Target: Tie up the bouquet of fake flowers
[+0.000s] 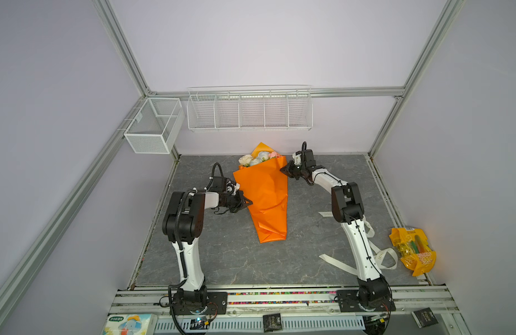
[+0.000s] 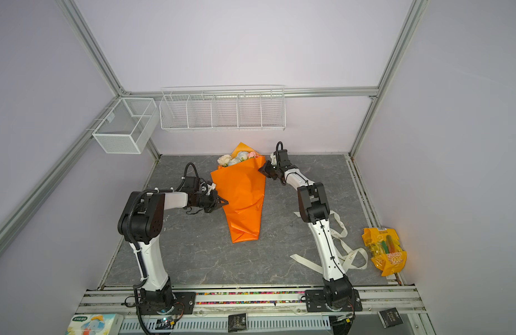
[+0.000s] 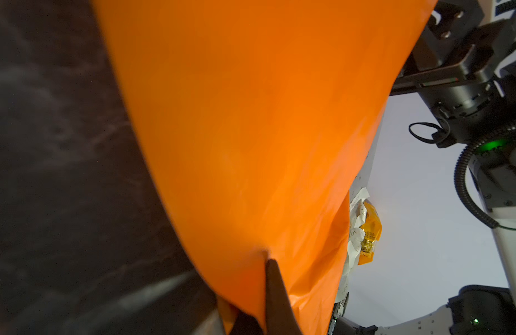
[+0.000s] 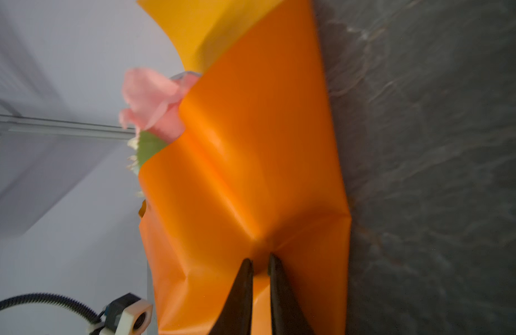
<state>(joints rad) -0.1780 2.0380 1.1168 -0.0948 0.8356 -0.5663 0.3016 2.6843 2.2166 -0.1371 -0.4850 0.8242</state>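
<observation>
Your left claw is pinched shut on the left edge of the orange wrapping sheet, about halfway down the cone. In the left wrist view the paper is sandwiched between the fingers with no gap. Your right claw is at the sheet's upper right corner. Its fingers are nearly together, with a crease of the orange paper squeezed in the thin slot between them.

The bouquet of fake flowers lies on the tabletop inside that sheet, between your two arms. The blooms poke out of the wide far end, and the stems are hidden by the paper.

Counts: two claws, both on the wrap; one bouquet; one wrapping sheet. Roughly four flower heads show (cream, a couple of whitish ones, one pink), but they're too small to count for sure. One cream ribbon lies loose under your right arm, well apart from the bouquet, with one yellow snack bag just beyond it.
</observation>
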